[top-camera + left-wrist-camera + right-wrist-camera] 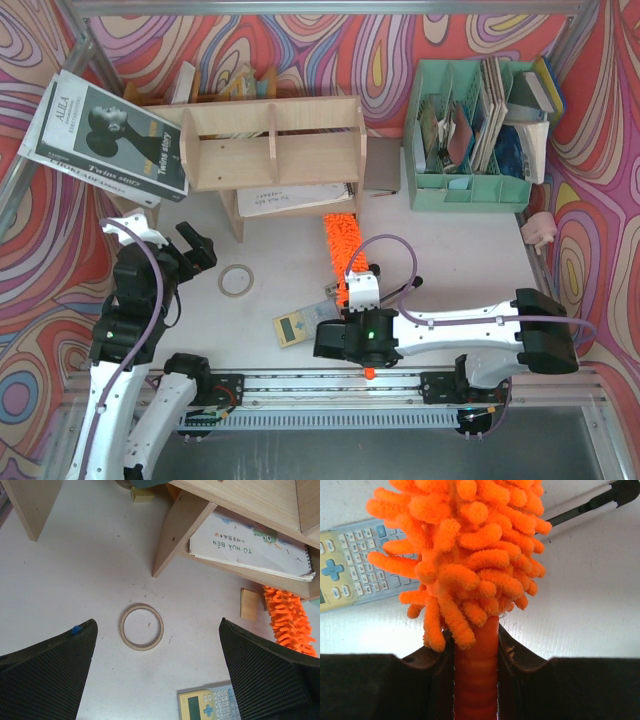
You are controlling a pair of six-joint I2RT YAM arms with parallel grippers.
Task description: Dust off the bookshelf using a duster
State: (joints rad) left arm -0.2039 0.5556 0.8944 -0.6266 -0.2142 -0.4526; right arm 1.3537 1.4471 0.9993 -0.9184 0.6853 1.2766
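R end effector [476,652] is pinching duster [340,238] handle, brush pointing at shelf [270,140]; L end effector [197,247] is hanging spread. Step: prob. bringing brush to shelf. Next: lifting it onto the 2 tiers.

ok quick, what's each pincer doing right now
left pincer: open, holding nothing
right pincer: closed on the handle of the duster
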